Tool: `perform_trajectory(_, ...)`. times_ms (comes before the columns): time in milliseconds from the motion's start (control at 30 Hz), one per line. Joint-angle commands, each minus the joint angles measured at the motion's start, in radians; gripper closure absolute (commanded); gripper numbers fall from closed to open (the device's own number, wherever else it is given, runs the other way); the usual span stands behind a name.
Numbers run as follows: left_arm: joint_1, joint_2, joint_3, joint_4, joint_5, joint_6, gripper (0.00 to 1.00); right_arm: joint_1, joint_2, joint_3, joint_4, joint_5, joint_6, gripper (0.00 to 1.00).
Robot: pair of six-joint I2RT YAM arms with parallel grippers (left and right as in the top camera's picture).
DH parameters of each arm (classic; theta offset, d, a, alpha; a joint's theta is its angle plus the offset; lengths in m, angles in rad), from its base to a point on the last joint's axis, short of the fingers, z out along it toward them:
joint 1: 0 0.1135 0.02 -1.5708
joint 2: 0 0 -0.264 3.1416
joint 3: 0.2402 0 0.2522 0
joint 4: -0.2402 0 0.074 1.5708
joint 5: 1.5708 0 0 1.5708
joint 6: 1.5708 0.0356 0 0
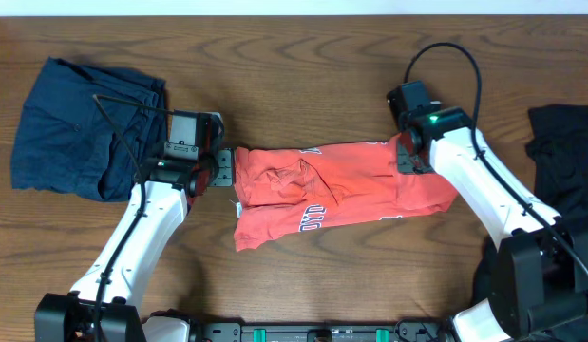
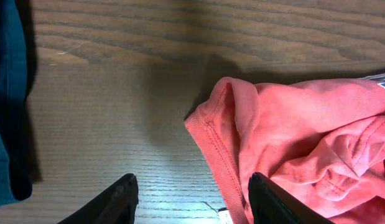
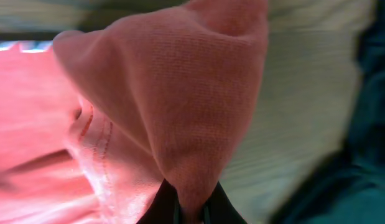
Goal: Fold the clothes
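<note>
A red T-shirt with white lettering lies partly folded across the middle of the table. My left gripper is open at the shirt's left edge; in the left wrist view its fingers straddle the shirt's hem, with one finger over the red cloth and the other over bare wood. My right gripper is shut on a pinch of the red shirt at its upper right corner and holds that fold raised.
A dark blue garment lies at the far left, close to my left arm. A black garment lies at the right edge. The wooden table shows behind the shirt.
</note>
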Motion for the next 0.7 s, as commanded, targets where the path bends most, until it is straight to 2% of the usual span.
perform_trajectory(0,0.005,0.007,-0.001,-0.003,0.000,-0.002,0.42,-0.016,0.009,-0.001,0.002,0.174,-0.004,0.99)
perform_trajectory(400,0.005,0.007,-0.001,-0.003,0.000,-0.002,0.42,0.040,0.013,-0.001,0.004,0.103,-0.037,0.99)
perform_trajectory(533,0.005,0.007,-0.001,-0.003,0.000,-0.002,0.42,0.050,0.017,-0.003,-0.006,0.292,-0.028,0.98)
perform_trajectory(667,0.005,0.007,-0.001,-0.001,0.000,-0.002,0.42,-0.034,0.015,-0.002,0.002,0.293,-0.027,0.98)
